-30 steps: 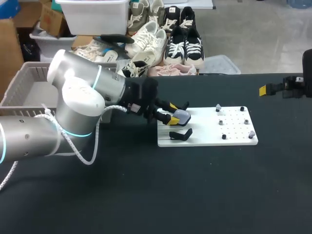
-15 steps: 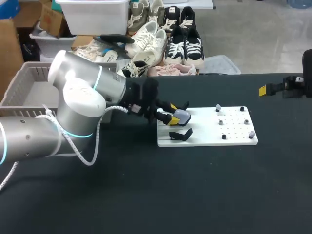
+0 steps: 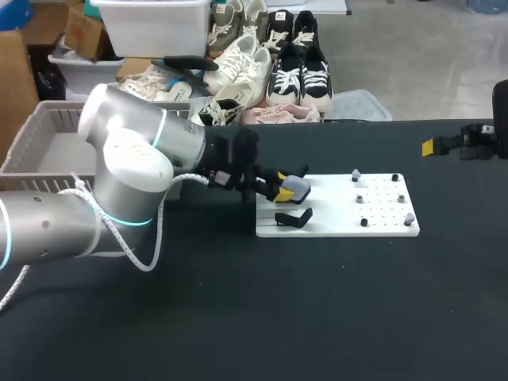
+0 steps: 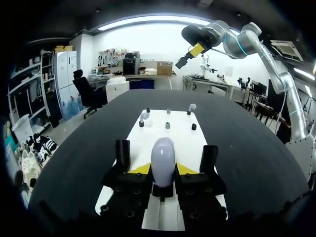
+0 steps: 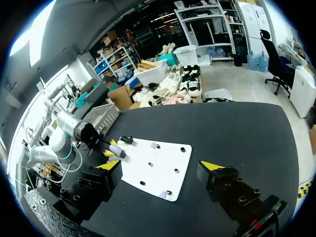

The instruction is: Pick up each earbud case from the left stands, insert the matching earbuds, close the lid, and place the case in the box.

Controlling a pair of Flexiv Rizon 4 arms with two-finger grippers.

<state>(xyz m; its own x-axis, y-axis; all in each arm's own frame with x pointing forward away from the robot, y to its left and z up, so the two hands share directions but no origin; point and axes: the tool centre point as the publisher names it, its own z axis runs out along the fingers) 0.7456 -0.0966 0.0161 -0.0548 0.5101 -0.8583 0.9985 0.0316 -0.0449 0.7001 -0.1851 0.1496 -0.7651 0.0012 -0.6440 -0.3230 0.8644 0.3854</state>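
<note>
A lavender-grey earbud case (image 3: pixel 296 187) sits on a black stand at the left end of the white board (image 3: pixel 381 226). My left gripper (image 3: pixel 284 190) comes in from the left and is shut on it. In the left wrist view both yellow tips press the sides of the case (image 4: pixel 163 159). Small earbuds (image 3: pixel 355 173) (image 3: pixel 409 217) stand on pegs at the board's right part, also visible ahead of the left gripper as earbuds (image 4: pixel 144 116) (image 4: pixel 191 106). My right gripper (image 3: pixel 444 146) hangs open high at the far right, away from the board; its view shows the right gripper (image 5: pixel 163 169) wide apart and empty.
Empty black stands (image 3: pixel 294 217) (image 4: pixel 122 150) (image 4: pixel 208 157) flank the held case. Several black pegs (image 3: pixel 364 222) dot the board. A grey slatted basket (image 3: pixel 44 131) stands at the table's far left, behind my left arm. Black tabletop (image 3: pixel 317 309) spreads in front of the board.
The left gripper's fingers have closed in on the case. The arm itself has hardly shifted, and the right arm has stayed still.
</note>
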